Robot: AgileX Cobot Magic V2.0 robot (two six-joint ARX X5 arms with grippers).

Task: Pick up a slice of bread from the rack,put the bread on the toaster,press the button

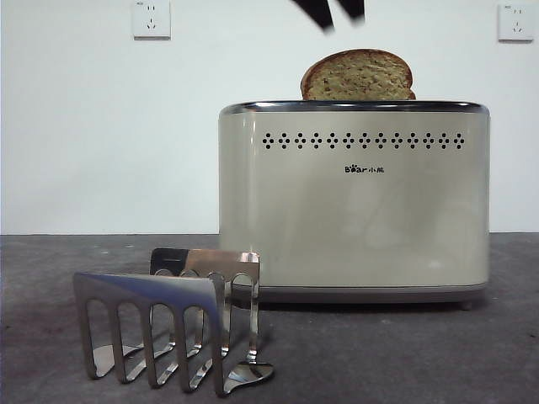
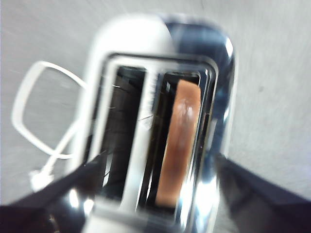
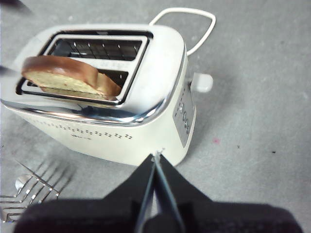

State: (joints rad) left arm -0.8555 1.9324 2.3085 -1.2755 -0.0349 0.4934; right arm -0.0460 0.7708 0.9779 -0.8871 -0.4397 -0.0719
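Observation:
The slice of bread (image 1: 358, 76) stands upright in one slot of the cream toaster (image 1: 354, 219), its rounded top above the chrome rim. In the left wrist view the bread (image 2: 180, 141) sits in the slot, and my left gripper (image 2: 158, 162) hangs open and empty over the toaster (image 2: 131, 39); this view is blurred. The left gripper's black tips (image 1: 330, 13) show at the top of the front view. My right gripper (image 3: 155, 160) is shut and empty, near the toaster's (image 3: 155, 63) end with the buttons (image 3: 183, 116) and lever (image 3: 201, 82). The steel rack (image 1: 168, 328) is empty.
The toaster's white cord (image 3: 194, 19) loops on the grey table behind it, and also shows in the left wrist view (image 2: 29, 107). The rack (image 3: 29, 189) stands in front of the toaster. Two wall sockets (image 1: 152, 18) (image 1: 514, 22) are on the white wall.

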